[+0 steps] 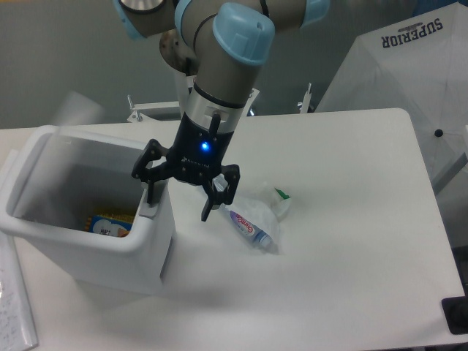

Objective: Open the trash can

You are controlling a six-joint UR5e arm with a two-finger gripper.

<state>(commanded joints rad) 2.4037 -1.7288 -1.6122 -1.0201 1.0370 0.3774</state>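
Trash can (88,234) at the left of the counter (344,241), mouth exposed, lid only a pale blur swinging up behind the far rim. Inside, colourful packaging (111,224) low against the near wall. Grey push tab (148,213) on the right rim, directly under one finger of the claw (183,197); contact likely, though not certain from this angle. Claw spread wide, holding nothing, other finger hanging over bare counter just right of the bin.

Risks from here, as a judgement: lid rebounding and falling shut if not fully sprung; a sideways lift catching the finger on the rim and dragging or tipping the light bin; the free finger sweeping into the crumpled plastic bottle (256,218) lying near, to the right.

White, smooth counter with little grip for the bin. Papers (13,307) at the near left edge. Grey wall behind; white folded canopy (409,80) marked SUPERIOR at the far right.
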